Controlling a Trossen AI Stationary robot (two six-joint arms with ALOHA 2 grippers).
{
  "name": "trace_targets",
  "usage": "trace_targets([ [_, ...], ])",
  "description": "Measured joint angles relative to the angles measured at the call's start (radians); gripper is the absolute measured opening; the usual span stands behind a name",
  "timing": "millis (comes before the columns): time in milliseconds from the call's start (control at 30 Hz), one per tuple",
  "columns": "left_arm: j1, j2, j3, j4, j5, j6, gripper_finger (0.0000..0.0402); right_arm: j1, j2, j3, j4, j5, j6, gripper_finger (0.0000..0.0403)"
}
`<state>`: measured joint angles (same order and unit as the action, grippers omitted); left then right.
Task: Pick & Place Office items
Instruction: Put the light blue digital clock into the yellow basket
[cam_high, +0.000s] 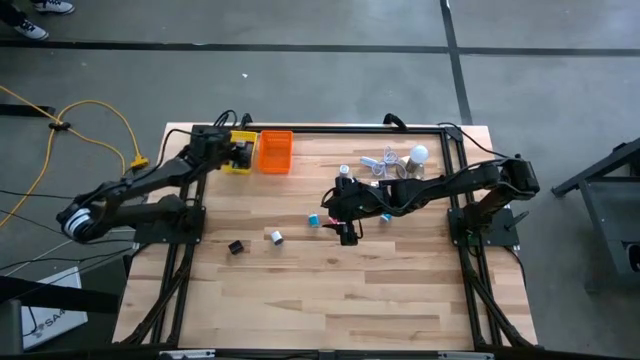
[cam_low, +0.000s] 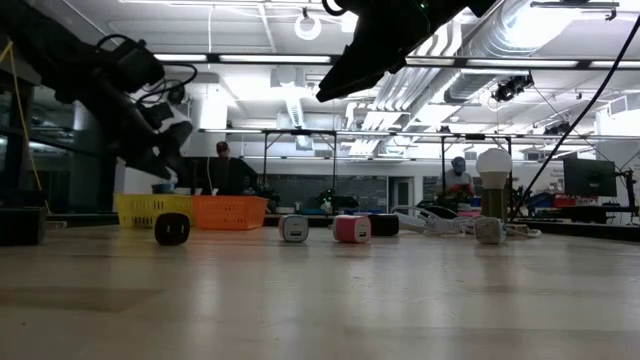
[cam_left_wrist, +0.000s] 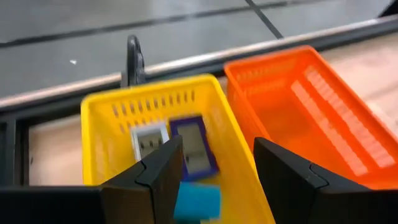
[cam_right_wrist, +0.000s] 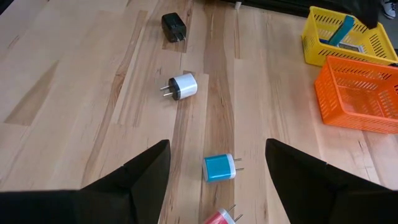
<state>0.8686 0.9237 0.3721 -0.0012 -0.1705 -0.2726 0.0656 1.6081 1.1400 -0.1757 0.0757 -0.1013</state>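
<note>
Right pincer (cam_right_wrist: 216, 180) is spread wide and empty mid-bench, and the blue plug (cam_right_wrist: 218, 167) lies right in the gap ahead, prongs sideways across it, way closer to this arm than the left one over the yellow basket (cam_high: 240, 158).

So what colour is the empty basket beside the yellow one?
Orange basket, clearest in the left wrist view.

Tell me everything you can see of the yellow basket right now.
The yellow basket is a small rectangular bin of what looks like plastic, with slotted walls and an open top. It stands upright at the table's far edge, right beside the orange basket. Inside lie a white flat piece, a dark blue one and a light-blue one. The left gripper hovers over it, jaws parted, not touching it.
</note>
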Motion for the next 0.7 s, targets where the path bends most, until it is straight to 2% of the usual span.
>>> trace_targets([
  [400, -0.122, -0.271, 0.0, -0.313, -0.014, -0.046, 0.0191, 0.0, 0.0, 0.0, 0.0, 0.0, 0.0, 0.0251],
  [533, -0.14, -0.3, 0.0, -0.412, -0.017, -0.097, 0.0191, 0.0, 0.0, 0.0, 0.0, 0.0, 0.0, 0.0251],
  [700, -0.126, -0.283, 0.0, -0.413, -0.018, -0.077, 0.0191, 0.0, 0.0, 0.0, 0.0, 0.0, 0.0, 0.0251],
])
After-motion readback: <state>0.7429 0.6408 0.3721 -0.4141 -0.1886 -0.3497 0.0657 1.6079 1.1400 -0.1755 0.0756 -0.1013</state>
